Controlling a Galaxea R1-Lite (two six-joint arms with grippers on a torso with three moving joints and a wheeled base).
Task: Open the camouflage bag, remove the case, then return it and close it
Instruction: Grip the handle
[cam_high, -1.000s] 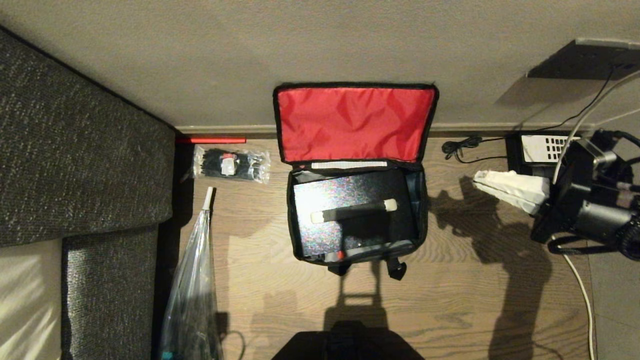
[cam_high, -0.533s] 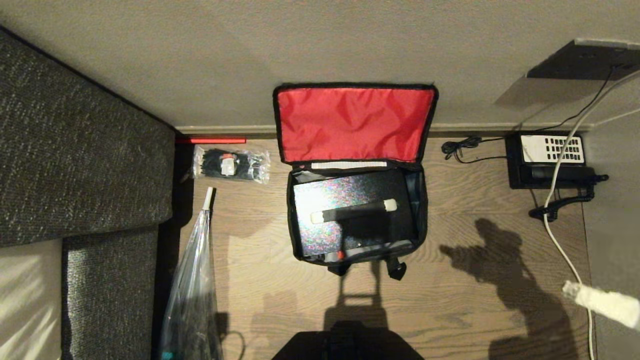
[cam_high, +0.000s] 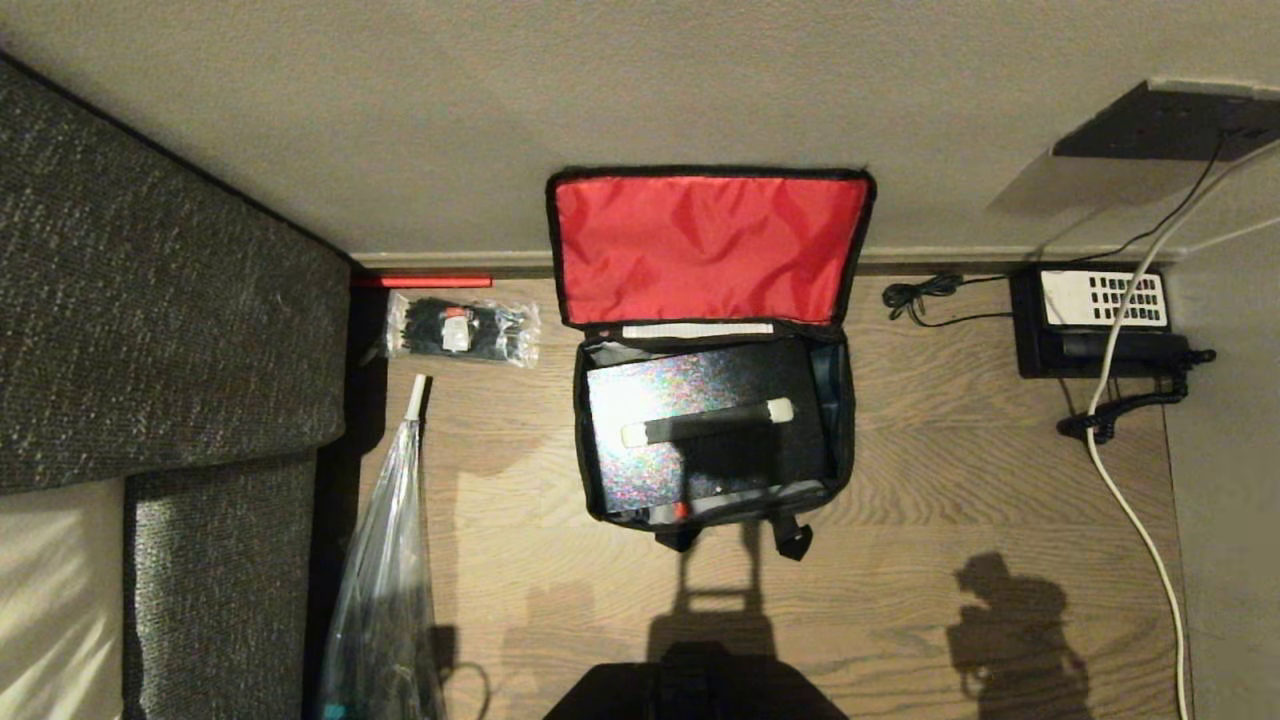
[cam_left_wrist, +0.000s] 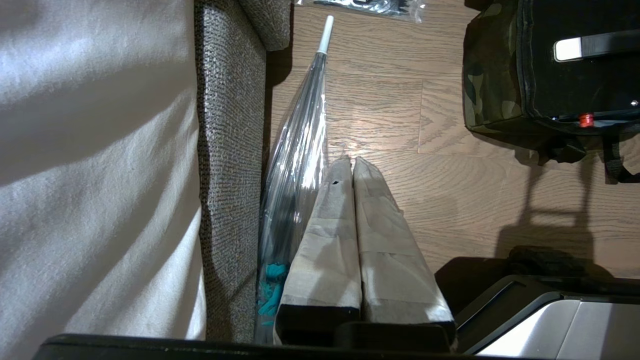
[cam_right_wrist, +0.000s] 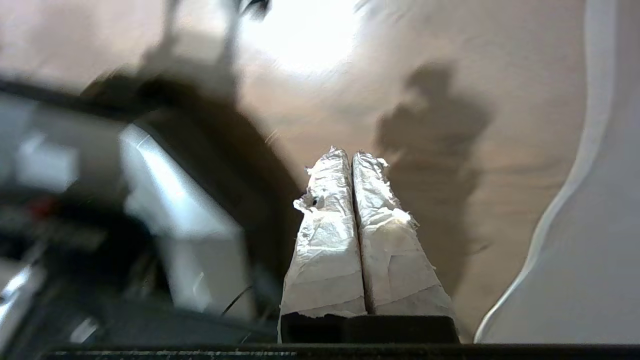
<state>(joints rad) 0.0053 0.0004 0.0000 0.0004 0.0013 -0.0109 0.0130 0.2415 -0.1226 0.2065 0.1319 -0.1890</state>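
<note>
The camouflage bag stands open on the wooden floor by the wall, its red-lined lid leaning back against the wall. The black case lies flat inside it, its black handle with pale ends facing up. In the left wrist view the bag's camouflage side shows far off. My left gripper hangs shut and empty over the floor beside a sofa. My right gripper is shut and empty over bare floor, outside the head view; only its shadow shows there.
A grey sofa fills the left. A clear umbrella lies along it, and a packet of black cable ties sits by the wall. A black desk telephone and a white cable are at the right.
My right arm has swung from beside the telephone down toward the near right and out of the head view. Its shadow followed it. The bag and case have not moved.
</note>
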